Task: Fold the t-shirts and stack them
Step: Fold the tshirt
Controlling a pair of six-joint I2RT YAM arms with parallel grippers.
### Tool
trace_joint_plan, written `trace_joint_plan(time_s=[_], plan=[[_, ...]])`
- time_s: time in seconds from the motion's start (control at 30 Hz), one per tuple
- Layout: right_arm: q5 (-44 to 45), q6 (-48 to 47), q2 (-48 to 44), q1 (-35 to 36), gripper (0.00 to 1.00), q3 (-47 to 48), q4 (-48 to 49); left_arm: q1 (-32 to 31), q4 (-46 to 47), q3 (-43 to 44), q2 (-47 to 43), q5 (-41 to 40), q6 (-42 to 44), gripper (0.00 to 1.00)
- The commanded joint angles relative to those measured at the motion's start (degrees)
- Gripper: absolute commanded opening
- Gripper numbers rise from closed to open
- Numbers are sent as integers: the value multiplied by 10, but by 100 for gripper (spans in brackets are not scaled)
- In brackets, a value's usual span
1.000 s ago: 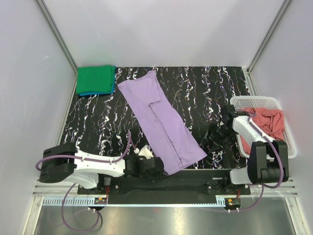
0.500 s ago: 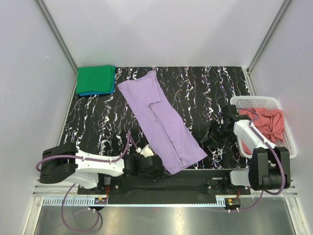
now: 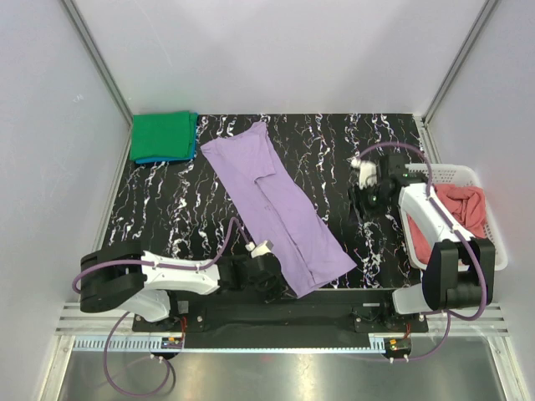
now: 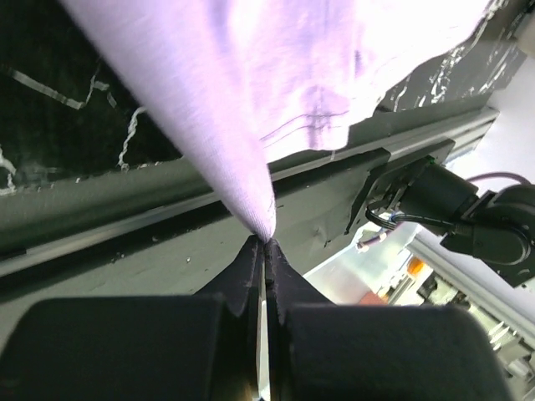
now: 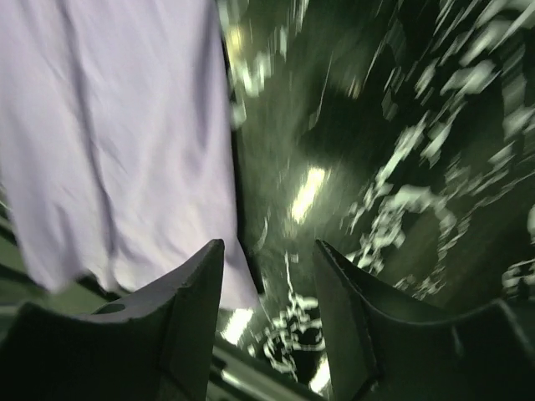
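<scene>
A light purple t-shirt [image 3: 276,205] lies folded lengthwise as a long strip, running diagonally from the table's back left to the front middle. My left gripper [image 3: 269,280] is shut on its near bottom corner, which the left wrist view shows pinched at the fingertips [image 4: 266,241]. My right gripper [image 3: 365,194] is open and empty above the table, right of the shirt; the right wrist view shows the purple cloth [image 5: 117,142] to its left, blurred. A folded bright green t-shirt [image 3: 163,134] lies on a blue one [image 3: 171,157] at the back left. A salmon pink t-shirt [image 3: 460,209] sits in the basket.
The white plastic lattice basket [image 3: 435,174] stands at the table's right edge, close to my right arm. The black marbled table [image 3: 167,209] is bounded by white walls at the left, back and right. A metal rail [image 3: 276,313] runs along the near edge.
My right gripper has risen and moved back above the table. My left gripper has shifted slightly right at the shirt's near corner.
</scene>
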Motion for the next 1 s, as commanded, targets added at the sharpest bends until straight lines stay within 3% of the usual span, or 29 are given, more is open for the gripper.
trace_joint_plan(time_s=[0.0, 0.23, 0.37, 0.63, 0.97], plan=[[20, -97, -3, 19, 54, -62, -43, 16, 10, 16, -25, 41, 65, 0], [-18, -182, -8, 21, 52, -127, -41, 63, 64, -37, -34, 85, 65, 0], [-48, -208, 14, 21, 50, -132, -51, 67, 75, -19, -7, 109, 85, 0], [-63, -228, 88, 57, 50, -133, -56, 70, 87, -5, 16, 126, 100, 0], [-33, -214, 90, 58, 51, -151, -39, 76, 63, 1, 3, 123, 117, 0]])
